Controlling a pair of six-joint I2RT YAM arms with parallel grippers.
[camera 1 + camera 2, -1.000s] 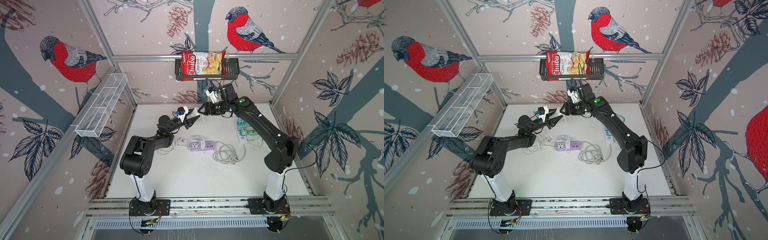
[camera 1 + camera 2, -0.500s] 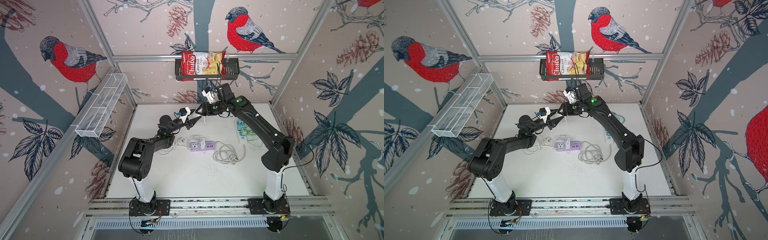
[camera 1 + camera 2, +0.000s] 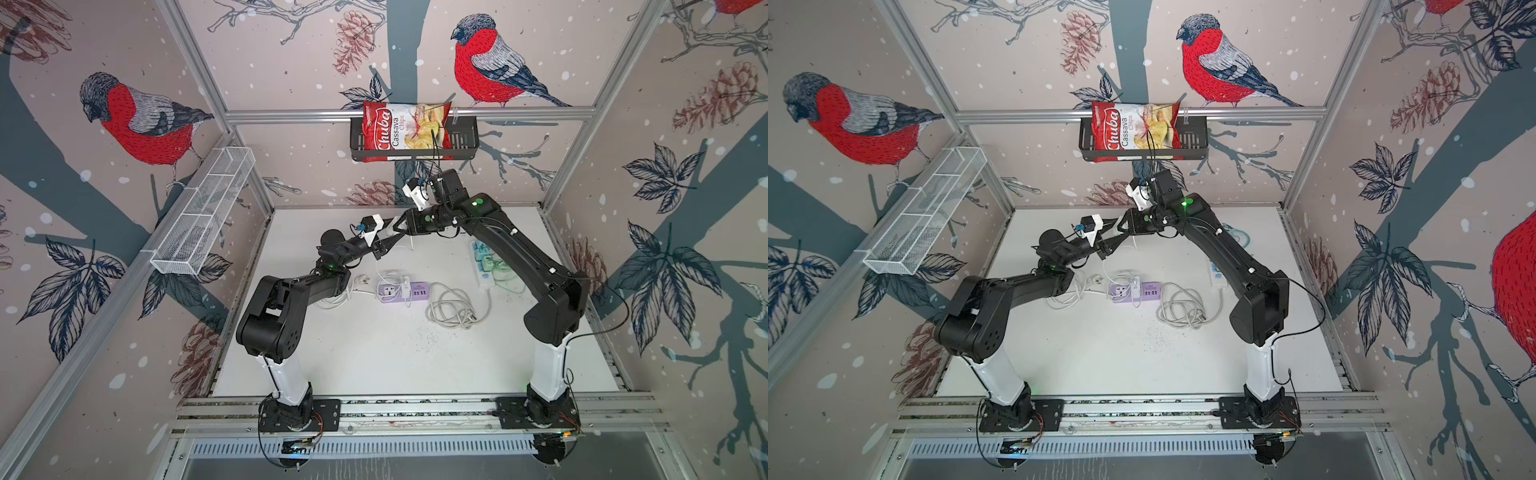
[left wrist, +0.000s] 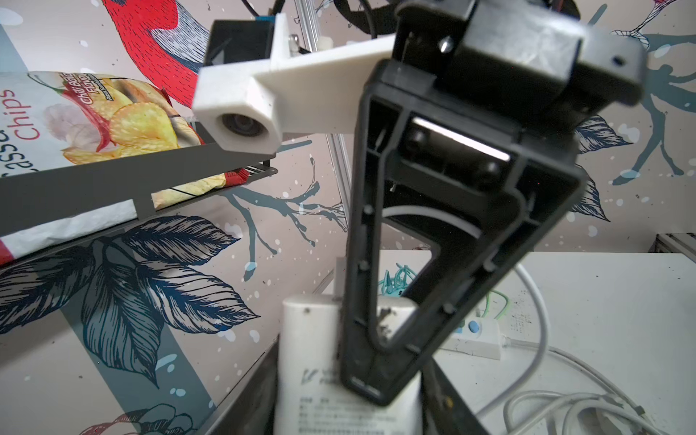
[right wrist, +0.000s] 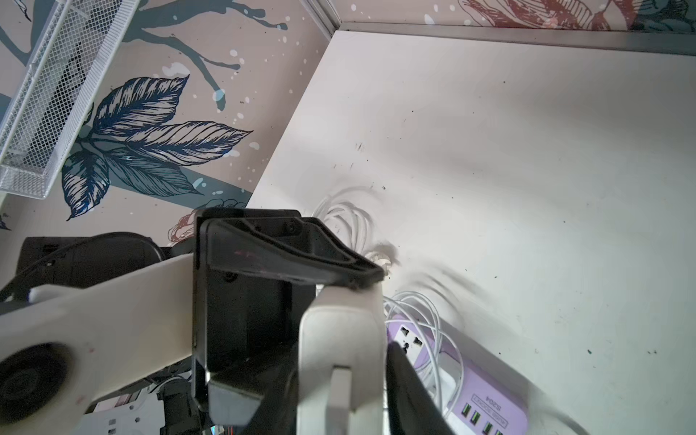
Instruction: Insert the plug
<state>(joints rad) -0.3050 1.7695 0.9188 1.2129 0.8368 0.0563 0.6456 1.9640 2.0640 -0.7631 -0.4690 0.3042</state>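
A white plug [image 5: 339,327], flat prong facing the camera, sits clamped in the left gripper as the right gripper's [image 5: 341,354] dark fingers close around it. The left arm's black finger [image 5: 286,256] touches its far edge. Beyond, a purple power strip [image 5: 486,399] lies among white cable [image 5: 350,218].

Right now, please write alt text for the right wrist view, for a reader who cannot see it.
A white plug is gripped by the fingers of the left gripper as the right gripper closes around it. Beyond it, a purple power strip and coiled white cable lie on the table.
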